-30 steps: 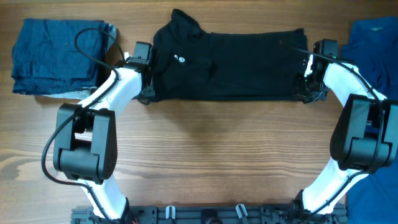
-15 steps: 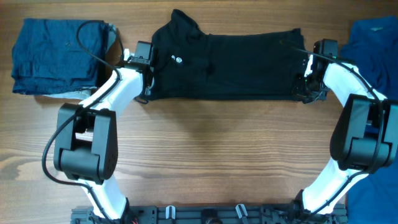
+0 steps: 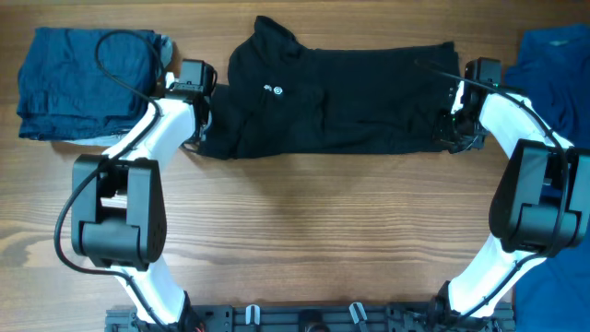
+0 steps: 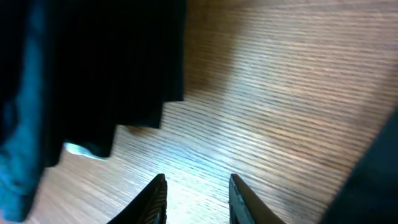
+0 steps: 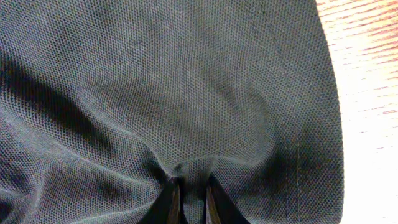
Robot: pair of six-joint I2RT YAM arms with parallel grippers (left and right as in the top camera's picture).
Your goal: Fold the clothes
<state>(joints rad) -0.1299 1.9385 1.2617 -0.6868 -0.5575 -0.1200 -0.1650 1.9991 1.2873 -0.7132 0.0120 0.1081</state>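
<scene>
We see black shirt (image 3: 332,97) lying sideways, top centre, collar at left, white logo up (left end rumpled); dark blue garment (image 3: 88,81) folded far left; second blue garment (image 3: 558,69) at right edge.

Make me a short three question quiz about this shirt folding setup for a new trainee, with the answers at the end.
1. True or false: the right gripper is pinching the black shirt.
2. Multiple choice: in the left wrist view, what shows between the fingertips of the left gripper? A) black fabric B) bare wooden table C) a blue sleeve
3. Fill in the blank: the folded dark blue garment lies on the robot's ____ side of the black shirt.

Key: 1 true; 2 B; 3 left.
</scene>
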